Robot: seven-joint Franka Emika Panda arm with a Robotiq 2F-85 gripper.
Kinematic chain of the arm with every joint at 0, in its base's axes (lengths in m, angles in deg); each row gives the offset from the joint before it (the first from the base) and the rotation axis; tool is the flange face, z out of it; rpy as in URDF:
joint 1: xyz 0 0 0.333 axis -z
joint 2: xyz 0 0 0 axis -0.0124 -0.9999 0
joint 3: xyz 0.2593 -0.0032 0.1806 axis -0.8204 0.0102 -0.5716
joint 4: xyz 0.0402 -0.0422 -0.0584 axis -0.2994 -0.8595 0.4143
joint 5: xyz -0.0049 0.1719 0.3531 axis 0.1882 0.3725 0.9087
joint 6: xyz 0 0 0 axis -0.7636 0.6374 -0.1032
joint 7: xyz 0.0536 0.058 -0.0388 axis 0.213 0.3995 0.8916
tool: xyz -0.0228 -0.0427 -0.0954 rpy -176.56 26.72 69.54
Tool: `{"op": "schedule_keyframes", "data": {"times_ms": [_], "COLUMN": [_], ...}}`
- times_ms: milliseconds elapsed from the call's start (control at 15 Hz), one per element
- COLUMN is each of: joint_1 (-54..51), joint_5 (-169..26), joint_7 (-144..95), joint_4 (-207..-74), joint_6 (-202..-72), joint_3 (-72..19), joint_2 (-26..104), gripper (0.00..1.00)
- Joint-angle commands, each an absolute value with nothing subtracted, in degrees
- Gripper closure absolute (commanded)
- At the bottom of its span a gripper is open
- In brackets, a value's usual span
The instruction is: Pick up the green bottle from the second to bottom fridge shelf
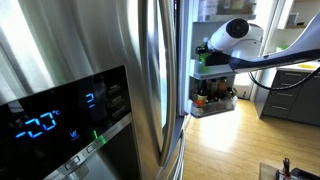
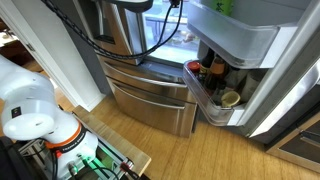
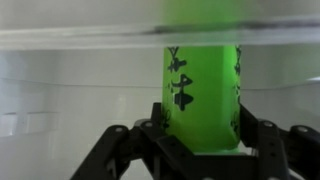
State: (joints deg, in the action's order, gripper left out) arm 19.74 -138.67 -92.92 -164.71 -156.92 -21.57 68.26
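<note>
Wrist view: hand (image 3: 202, 125) closed in on the green bottle (image 3: 203, 80), black fingers (image 3: 160, 125) set against both flanks of its body, so hand pinching bottle. Bottle upright, dark print legible on its front and right edge. Pale frosted panel of the second to bottom fridge shelf (image 3: 80, 90) filled the bkgd. A horizontal rim line crossed near the top, and the bottle's upper part read as green blur above it. Cap not discernible. This view gave no info on the rest of the fridge. In an exterior view the green bottle (image 2: 222, 7) appeared only as a small green patch at the top edge, above the frosted shelf (image 2: 245, 42) on the open door. Brown jars (image 2: 208, 72) sat in the clear-fronted shelf below. Robot base (image 2: 28, 100) at lower left. Fingers not visible here. In an exterior view the fridge door w/ lit blue display (image 1: 45, 122) took up most of the frame. Behind it, the white arm (image 1: 235, 32) reached in from the right toward the door shelves. A green spot (image 1: 203, 59) sat at its end and jars lower down, over wood floor (image 1: 225, 145). Finger detail too small to judge there.
</note>
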Motion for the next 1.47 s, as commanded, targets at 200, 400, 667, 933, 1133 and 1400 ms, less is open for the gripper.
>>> {"op": "schedule_keyframes", "data": {"times_ms": [200,400,667,933,1133,1400], "joint_1": [20.47,20.45,20.01,19.74,19.26,18.33], "joint_5": [-146.36,-154.37,-162.1,-166.58,-165.46,-161.13], "joint_7": [-94.94,-93.31,-88.29,-82.25,-77.9,-69.97], "joint_4": [-164.68,-164.59,-165.36,-165.77,-167.09,-170.07], "joint_6": [-160.41,-160.99,-161.5,-163.47,-164.2,-164.96], "joint_3": [-22.66,-23.55,-24.45,-24.93,-25.24,-25.91], "joint_2": [70.42,71.88,73.05,73.11,74.48,76.92], "gripper": [0.56,0.56,0.56,0.56,0.56,0.56]}}
